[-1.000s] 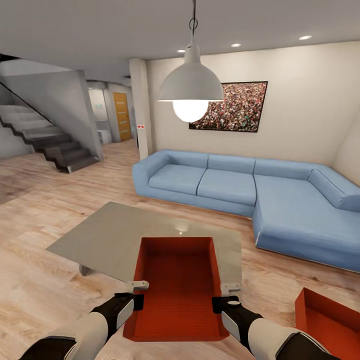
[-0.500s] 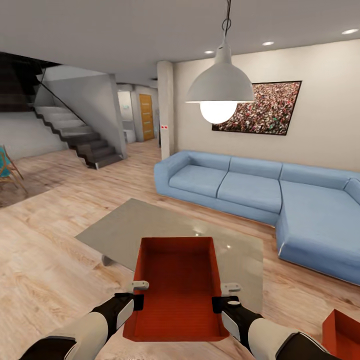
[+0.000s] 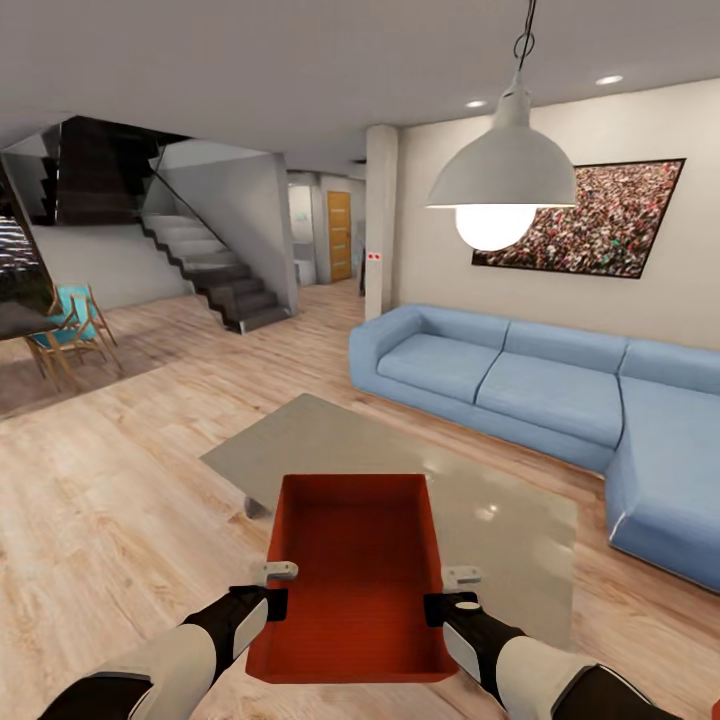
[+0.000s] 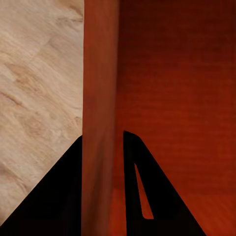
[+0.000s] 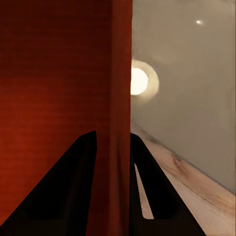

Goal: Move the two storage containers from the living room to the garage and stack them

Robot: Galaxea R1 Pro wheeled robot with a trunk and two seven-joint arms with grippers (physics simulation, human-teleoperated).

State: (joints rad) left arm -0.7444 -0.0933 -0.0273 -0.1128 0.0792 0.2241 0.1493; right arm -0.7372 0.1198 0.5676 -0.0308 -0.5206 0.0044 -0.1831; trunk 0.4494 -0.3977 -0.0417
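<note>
View has swung left: blue corner sofa (image 3: pixel 540 385) slides right, staircase (image 3: pixel 215 270) comes in. Robot is turning to leave the living room. Storage container (image 3: pixel 355 570) unchanged, carried out front; left gripper (image 4: pixel 101 162) and right gripper (image 5: pixel 113 162) each clamp a side wall.

left pincer (image 4: pixel 102 162) | straddles storage container (image 4: pixel 167 88) wall | wood floor (image 4: pixel 39 83) beside
</note>
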